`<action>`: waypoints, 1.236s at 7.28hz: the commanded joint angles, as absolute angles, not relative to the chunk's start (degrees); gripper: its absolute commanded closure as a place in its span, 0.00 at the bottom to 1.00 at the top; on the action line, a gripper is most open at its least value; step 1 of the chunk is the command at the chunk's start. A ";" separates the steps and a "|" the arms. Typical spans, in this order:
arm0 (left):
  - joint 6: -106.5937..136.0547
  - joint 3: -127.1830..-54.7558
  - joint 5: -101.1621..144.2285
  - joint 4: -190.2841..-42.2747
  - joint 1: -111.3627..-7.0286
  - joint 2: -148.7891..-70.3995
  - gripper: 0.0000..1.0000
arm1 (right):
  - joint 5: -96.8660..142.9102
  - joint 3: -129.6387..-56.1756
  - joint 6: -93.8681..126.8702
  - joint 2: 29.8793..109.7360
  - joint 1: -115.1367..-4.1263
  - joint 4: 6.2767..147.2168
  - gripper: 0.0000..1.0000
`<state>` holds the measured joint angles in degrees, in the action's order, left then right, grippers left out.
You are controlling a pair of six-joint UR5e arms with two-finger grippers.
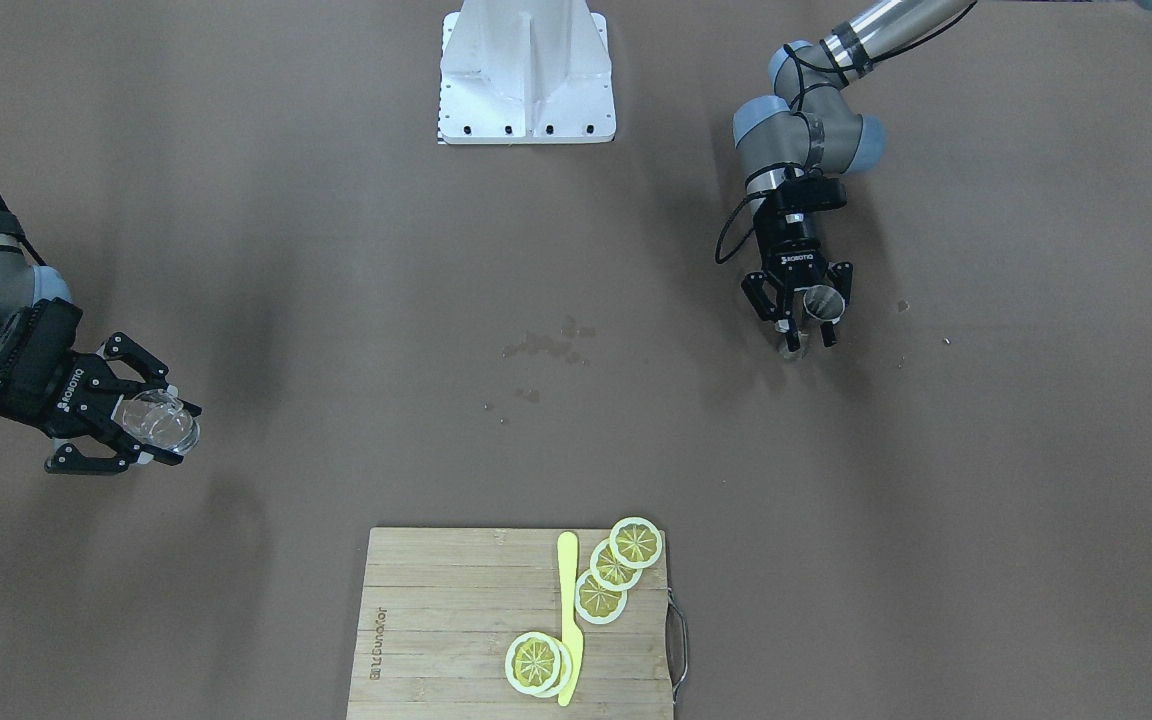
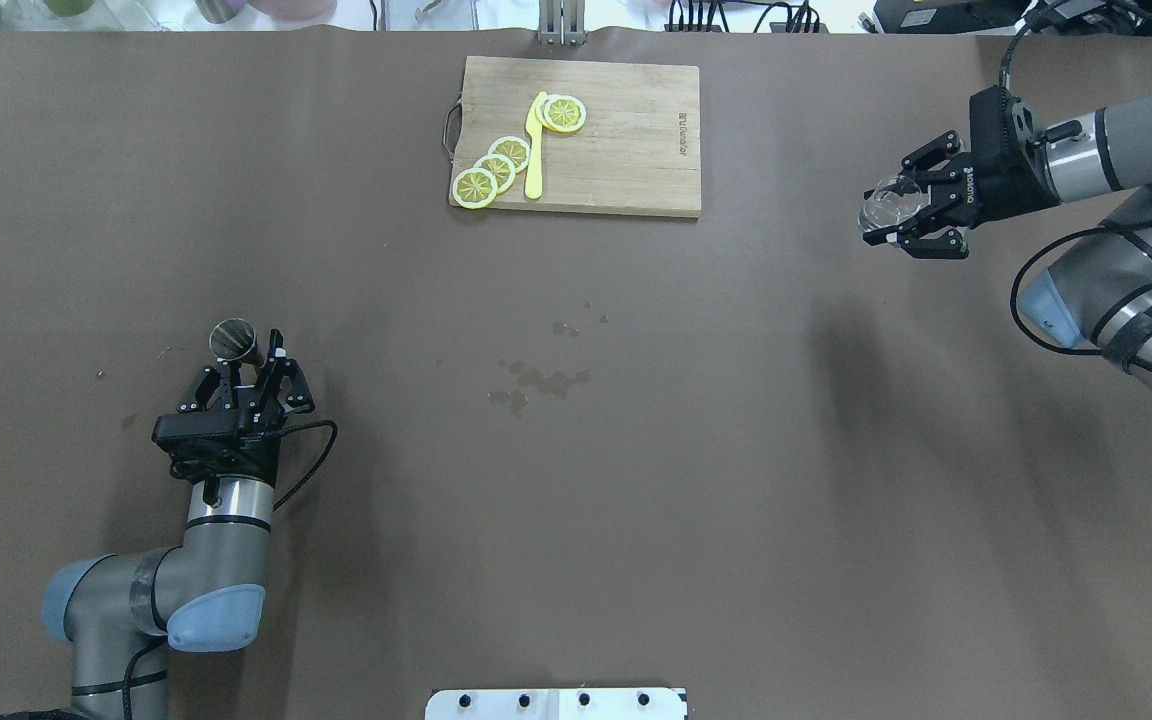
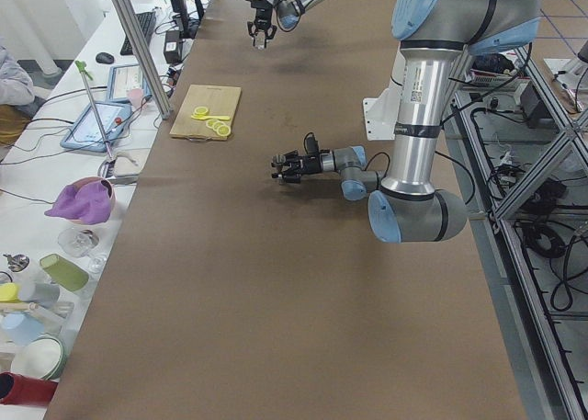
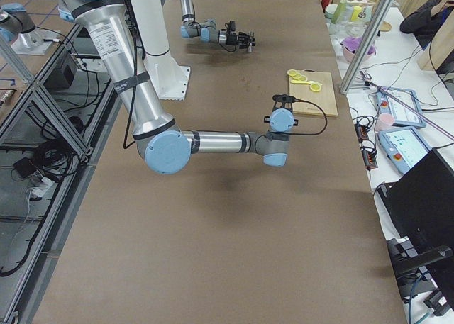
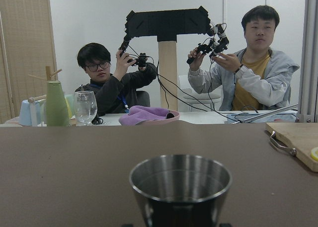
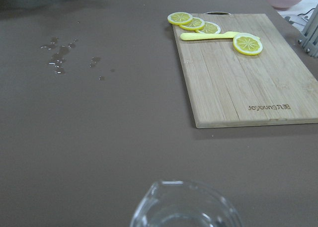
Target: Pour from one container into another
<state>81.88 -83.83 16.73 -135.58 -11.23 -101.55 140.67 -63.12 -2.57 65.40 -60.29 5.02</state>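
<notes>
In the front-facing view, your left gripper (image 1: 806, 335) points down at the table's right side, its fingers closing around a steel cup (image 1: 824, 302). Your right gripper (image 1: 174, 432) is at the far left, pinching a clear glass (image 1: 161, 422) held roughly upright above the table. Wet patches (image 1: 546, 345) mark the brown table (image 1: 336, 300) between them. A bamboo cutting board (image 1: 436, 620) at the near edge carries lemon slices (image 1: 635, 542) and a yellow knife (image 1: 568, 610).

From overhead, you see the steel cup (image 2: 233, 339) low over the table at the left gripper (image 2: 254, 350), mouth open upward. The glass (image 2: 886, 208) is in the right gripper (image 2: 894, 215), well apart from the cup and just right of the board (image 2: 626, 140).

Your left wrist camera looks across the cup's open rim (image 5: 180, 180); whether anything is inside, you cannot tell. Two people (image 5: 248, 78) sit beyond the table.

Your right wrist camera shows the glass rim (image 6: 184, 207) at the bottom, with the board (image 6: 238, 83) ahead.
</notes>
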 commanded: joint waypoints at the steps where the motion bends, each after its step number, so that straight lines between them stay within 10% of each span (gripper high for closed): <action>1: 81.91 -84.02 16.61 -134.22 -11.25 -101.43 0.81 | 140.89 -65.72 -2.63 64.25 -60.64 10.34 1.00; 2: 81.91 -84.81 16.52 -134.21 -11.25 -101.34 0.98 | 141.06 -67.40 -2.64 64.34 -61.43 12.02 1.00; 9: 58.08 -91.94 32.50 -135.86 -16.78 -112.39 1.00 | 140.10 -77.94 -2.90 65.04 -62.40 26.34 1.00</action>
<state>65.49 -92.38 29.16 -134.59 -15.38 -108.90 140.48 -75.90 -2.78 64.92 -62.50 23.15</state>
